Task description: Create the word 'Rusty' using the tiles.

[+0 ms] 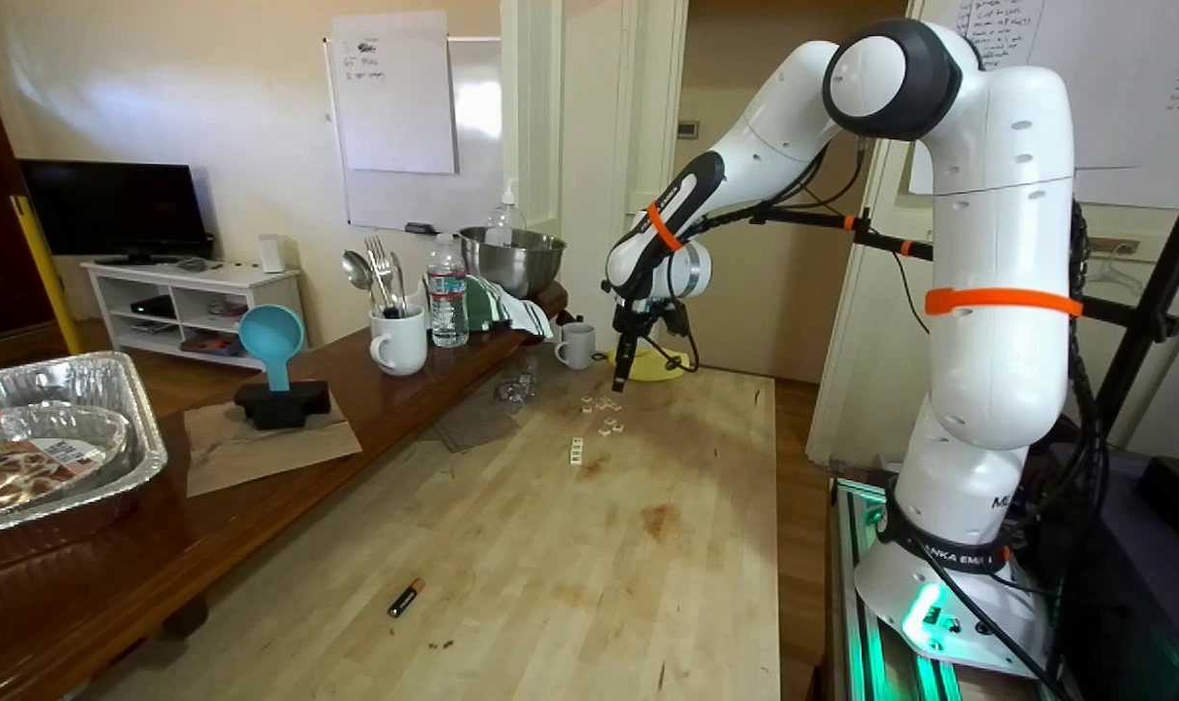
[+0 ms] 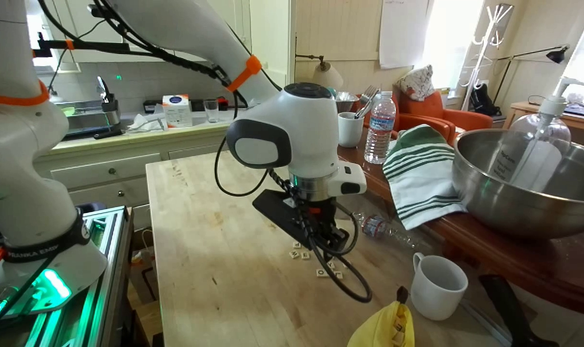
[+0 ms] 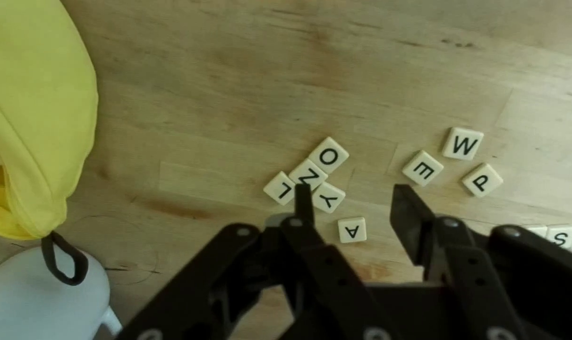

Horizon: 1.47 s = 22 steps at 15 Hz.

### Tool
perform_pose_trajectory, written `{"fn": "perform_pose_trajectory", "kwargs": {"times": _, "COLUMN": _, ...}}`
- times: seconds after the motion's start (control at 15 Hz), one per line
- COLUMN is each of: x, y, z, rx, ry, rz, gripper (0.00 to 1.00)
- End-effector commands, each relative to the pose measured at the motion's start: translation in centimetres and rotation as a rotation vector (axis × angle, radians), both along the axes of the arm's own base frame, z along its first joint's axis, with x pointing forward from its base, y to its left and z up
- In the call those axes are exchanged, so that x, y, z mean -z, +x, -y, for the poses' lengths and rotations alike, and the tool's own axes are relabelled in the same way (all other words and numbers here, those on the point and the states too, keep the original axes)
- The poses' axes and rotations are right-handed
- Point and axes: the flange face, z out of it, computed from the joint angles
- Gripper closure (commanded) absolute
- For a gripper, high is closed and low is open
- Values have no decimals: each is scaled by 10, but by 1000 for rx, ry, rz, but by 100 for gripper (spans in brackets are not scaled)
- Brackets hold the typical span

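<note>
My gripper (image 3: 353, 191) is open and empty, pointing down above the loose tiles. In the wrist view the Y tile (image 3: 328, 197) and A tile (image 3: 352, 230) show between the fingers. The L tile (image 3: 281, 188), N or Z tile (image 3: 308, 172) and O tile (image 3: 329, 155) are at the left finger. The E (image 3: 422, 168), M or W (image 3: 462, 143) and P (image 3: 482, 180) tiles lie to the right. A row with the S tile (image 3: 560, 235) and a cut-off U is partly hidden by the right finger. The row (image 1: 576, 451) and gripper (image 1: 619, 384) show in an exterior view.
A yellow cloth item (image 3: 35, 118) and a white mug (image 3: 40, 295) stand near the tiles. A clear bottle (image 2: 376, 226) lies by the raised wooden shelf, which bears a steel bowl (image 2: 528, 207). A battery (image 1: 405, 597) lies on the table (image 1: 550, 584).
</note>
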Motion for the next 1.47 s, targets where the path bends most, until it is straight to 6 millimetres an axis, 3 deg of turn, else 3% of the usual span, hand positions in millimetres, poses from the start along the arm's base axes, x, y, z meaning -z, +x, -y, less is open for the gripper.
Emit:
{"fn": "perform_pose_trajectory", "kwargs": {"times": 0.0, "x": 20, "y": 15, "z": 7, "rx": -37, "ry": -3, "rz": 34, "gripper": 82}}
{"fn": "perform_pose_trajectory", "kwargs": {"times": 0.13, "x": 27, "y": 20, "z": 7, "rx": -49, "ry": -5, "rz": 49, "gripper": 97}}
{"fn": "perform_pose_trajectory", "kwargs": {"times": 0.2, "x": 31, "y": 22, "z": 7, "rx": -58, "ry": -3, "rz": 52, "gripper": 100}}
{"fn": "perform_pose_trajectory", "kwargs": {"times": 0.93, "x": 54, "y": 34, "z": 7, "rx": -91, "ry": -2, "rz": 59, "gripper": 100}}
{"fn": "perform_pose_trajectory", "kwargs": {"times": 1.4, "x": 59, "y": 26, "z": -2, "rx": -87, "ry": 0, "rz": 10, "gripper": 100}}
